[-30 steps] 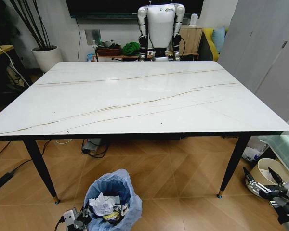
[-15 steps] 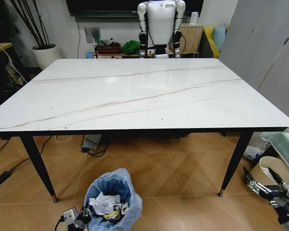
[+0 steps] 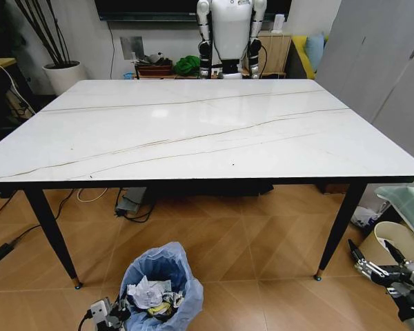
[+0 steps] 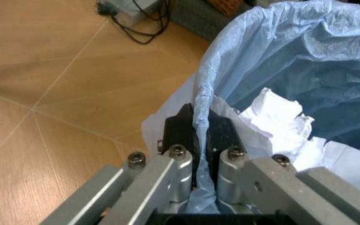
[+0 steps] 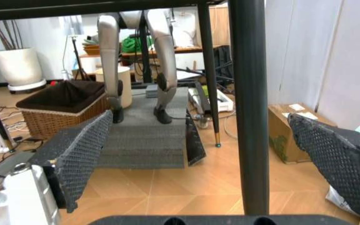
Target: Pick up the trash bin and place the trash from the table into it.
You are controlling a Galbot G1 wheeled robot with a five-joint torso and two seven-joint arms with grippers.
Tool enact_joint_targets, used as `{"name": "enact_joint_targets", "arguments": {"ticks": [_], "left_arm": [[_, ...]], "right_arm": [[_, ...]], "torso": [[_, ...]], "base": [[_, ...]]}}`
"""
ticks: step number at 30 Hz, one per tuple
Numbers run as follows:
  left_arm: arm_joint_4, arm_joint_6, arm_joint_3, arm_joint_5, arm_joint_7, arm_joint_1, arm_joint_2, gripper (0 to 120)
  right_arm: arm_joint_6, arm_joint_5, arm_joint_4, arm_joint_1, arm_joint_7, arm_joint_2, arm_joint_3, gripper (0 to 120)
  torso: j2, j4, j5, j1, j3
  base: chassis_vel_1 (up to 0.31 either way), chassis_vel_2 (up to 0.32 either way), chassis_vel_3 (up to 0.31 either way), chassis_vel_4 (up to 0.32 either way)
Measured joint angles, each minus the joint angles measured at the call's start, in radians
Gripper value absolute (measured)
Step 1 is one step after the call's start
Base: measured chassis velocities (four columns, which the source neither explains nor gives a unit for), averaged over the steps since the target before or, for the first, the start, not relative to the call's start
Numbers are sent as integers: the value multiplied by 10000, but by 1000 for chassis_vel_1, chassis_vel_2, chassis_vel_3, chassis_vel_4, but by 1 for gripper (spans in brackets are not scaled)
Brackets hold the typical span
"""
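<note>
Lower trash bin (image 3: 162,286) cut off by frame edge.

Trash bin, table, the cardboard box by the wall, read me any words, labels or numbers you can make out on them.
None can be read.
trash bin: bag and crumpled paper show no print.
table: veins, no text.
cardboard box: a pale label, too small to read.

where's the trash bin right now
In the head view the trash bin sits low on the robot's left, held off the floor before the table, its bag rim pinched in the left hand.
</note>
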Motion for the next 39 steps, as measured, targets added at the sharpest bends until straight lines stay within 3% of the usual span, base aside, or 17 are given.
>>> {"name": "enact_joint_targets", "arguments": {"ticks": [39], "left_arm": [[-13, 220, 29, 30, -253, -232, 35, 0]], "right_arm": [[0, 0, 0, 0, 0, 0, 0, 100]], "torso": [[-1568, 0, 0, -582, -984]], "base": [[0, 0, 0, 0]]}}
